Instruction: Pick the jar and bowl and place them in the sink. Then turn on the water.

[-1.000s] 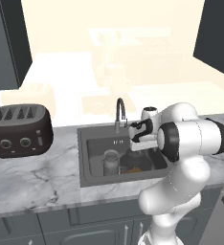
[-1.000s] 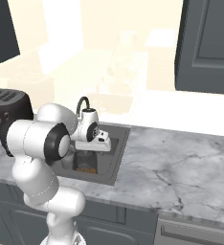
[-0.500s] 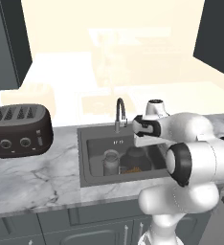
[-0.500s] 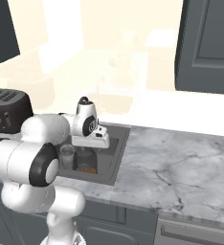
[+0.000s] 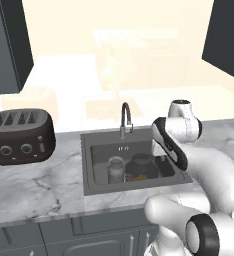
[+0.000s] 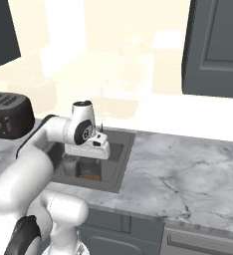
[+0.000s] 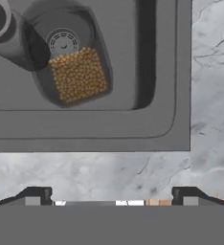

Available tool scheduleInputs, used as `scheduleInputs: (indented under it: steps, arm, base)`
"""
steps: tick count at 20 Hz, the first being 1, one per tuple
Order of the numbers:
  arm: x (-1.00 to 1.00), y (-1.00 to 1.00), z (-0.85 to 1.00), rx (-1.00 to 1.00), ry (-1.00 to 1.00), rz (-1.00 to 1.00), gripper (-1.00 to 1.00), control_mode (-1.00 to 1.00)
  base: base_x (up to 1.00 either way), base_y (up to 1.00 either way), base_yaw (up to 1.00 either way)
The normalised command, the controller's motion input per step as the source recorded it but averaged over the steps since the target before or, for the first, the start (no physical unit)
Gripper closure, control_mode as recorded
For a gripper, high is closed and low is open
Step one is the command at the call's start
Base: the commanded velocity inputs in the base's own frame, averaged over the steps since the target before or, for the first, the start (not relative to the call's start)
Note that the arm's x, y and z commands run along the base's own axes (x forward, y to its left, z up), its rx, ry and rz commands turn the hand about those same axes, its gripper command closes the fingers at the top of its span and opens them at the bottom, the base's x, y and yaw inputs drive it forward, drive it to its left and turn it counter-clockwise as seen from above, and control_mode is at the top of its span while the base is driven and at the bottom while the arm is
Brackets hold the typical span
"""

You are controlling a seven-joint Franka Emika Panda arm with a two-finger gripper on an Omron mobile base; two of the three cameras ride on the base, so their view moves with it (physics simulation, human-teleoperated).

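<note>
One jar (image 5: 116, 169), one bowl (image 5: 141, 162), one tap (image 5: 125, 117) and one toaster (image 5: 20, 136) share this kitchen scene, all set in or on a grey-veined marble worktop (image 5: 44, 187). The sink (image 5: 96, 150) is a dark grey rectangular basin sunk into the stone, with the curved dark metal tap at its back edge. Both the faceted clear glass jar, with its grey lid and brown granules (image 7: 79, 74), and the round bowl sit inside the basin, side by side. The black toaster stands on the worktop well to the left of the sink. The tool (image 7: 113, 196) hangs above the front rim of the sink, its two dark tips spread wide and holding nothing, with the jar lying below and ahead of it in the basin.
</note>
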Motion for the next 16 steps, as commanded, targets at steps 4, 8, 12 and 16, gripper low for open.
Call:
scheduleInputs:
  steps: [4,8,12,16]
  arm:
    - [-1.0,0.0,0.73,0.0,-0.08,-0.03,-1.0,-1.0]
    - [-1.0,0.0,0.86,0.0,-0.07,-0.01,-1.0,-1.0]
    - [-0.84,0.02,0.93,0.0,-0.07,-0.02,-1.0,-1.0]
    - [-0.39,0.18,0.94,0.0,-0.1,-0.02,-1.0,-1.0]
  base:
    - [0.0,0.0,0.0]
    - [0.0,0.0,0.0]
    - [0.0,0.0,0.0]
    - [0.0,0.0,0.0]
